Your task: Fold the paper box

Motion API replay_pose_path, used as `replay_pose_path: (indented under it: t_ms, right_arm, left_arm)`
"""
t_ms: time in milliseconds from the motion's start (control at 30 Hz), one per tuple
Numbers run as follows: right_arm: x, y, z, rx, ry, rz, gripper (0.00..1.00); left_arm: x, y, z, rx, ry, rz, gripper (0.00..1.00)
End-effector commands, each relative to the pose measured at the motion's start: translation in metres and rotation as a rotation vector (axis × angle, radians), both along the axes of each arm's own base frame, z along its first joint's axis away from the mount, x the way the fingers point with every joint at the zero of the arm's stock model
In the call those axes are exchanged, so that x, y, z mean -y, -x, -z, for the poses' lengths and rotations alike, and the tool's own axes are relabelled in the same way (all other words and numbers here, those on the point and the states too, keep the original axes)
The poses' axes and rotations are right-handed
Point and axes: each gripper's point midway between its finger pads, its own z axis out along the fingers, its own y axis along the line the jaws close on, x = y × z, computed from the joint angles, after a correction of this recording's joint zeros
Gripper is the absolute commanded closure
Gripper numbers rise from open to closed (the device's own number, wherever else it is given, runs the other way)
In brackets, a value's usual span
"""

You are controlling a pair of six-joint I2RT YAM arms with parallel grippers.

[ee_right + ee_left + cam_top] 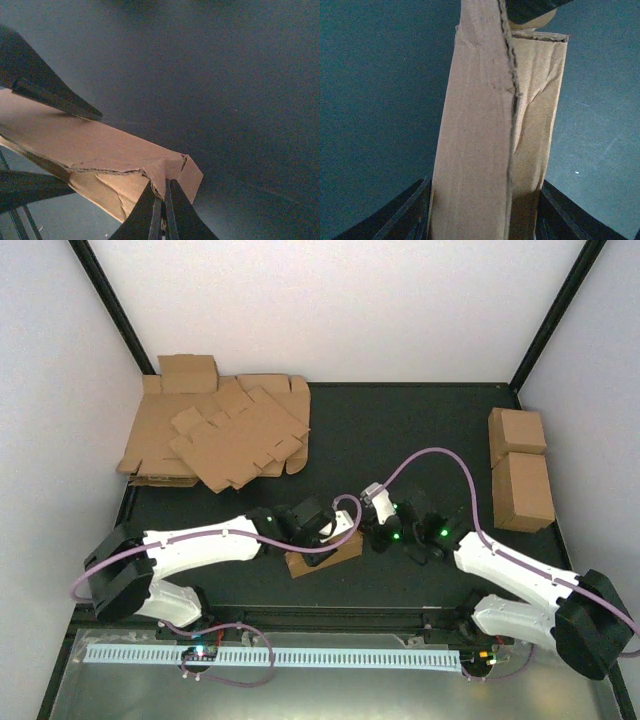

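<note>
The paper box (325, 558) is a long, narrow brown cardboard piece held up over the middle front of the black table. My left gripper (332, 533) straddles its width; in the left wrist view the box (480, 150) fills the gap and both fingers (415, 210) press its sides. My right gripper (368, 530) is at the box's right end. In the right wrist view it (164, 192) is shut, pinching a small end flap of the box (100, 145). A torn-looking seam runs along the box's top.
A heap of flat cardboard sheets (220, 435) lies at the back left. Two brown cardboard cuboids (520, 470) stand by the right wall. A white slotted rail (270, 655) runs along the front edge between the arm bases. White walls enclose the table.
</note>
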Motion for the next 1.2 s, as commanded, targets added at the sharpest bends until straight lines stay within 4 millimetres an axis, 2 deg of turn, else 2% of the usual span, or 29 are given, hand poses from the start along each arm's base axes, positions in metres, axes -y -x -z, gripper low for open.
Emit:
replay_pose_path:
  t_ms: [0, 367, 567, 833, 1167]
  right_arm:
    - [-0.013, 0.001, -0.021, -0.024, -0.059, -0.015, 0.98]
    - [-0.014, -0.003, -0.021, -0.143, -0.030, 0.060, 0.98]
    - [-0.011, -0.005, -0.025, -0.151, -0.004, 0.082, 0.98]
    - [-0.004, -0.002, -0.005, -0.142, 0.001, 0.100, 0.98]
    - [0.007, 0.000, 0.008, -0.092, -0.013, 0.143, 0.98]
  left_arm:
    - [-0.015, -0.002, 0.024, 0.012, -0.139, -0.034, 0.46]
    - [-0.011, -0.001, 0.029, 0.008, -0.163, -0.049, 0.47]
    - [-0.012, -0.001, 0.029, 0.010, -0.176, -0.053, 0.47]
    - [-0.012, -0.003, 0.027, 0.003, -0.159, -0.082, 0.47]
    - [-0.010, -0.002, 0.029, -0.011, -0.153, -0.097, 0.47]
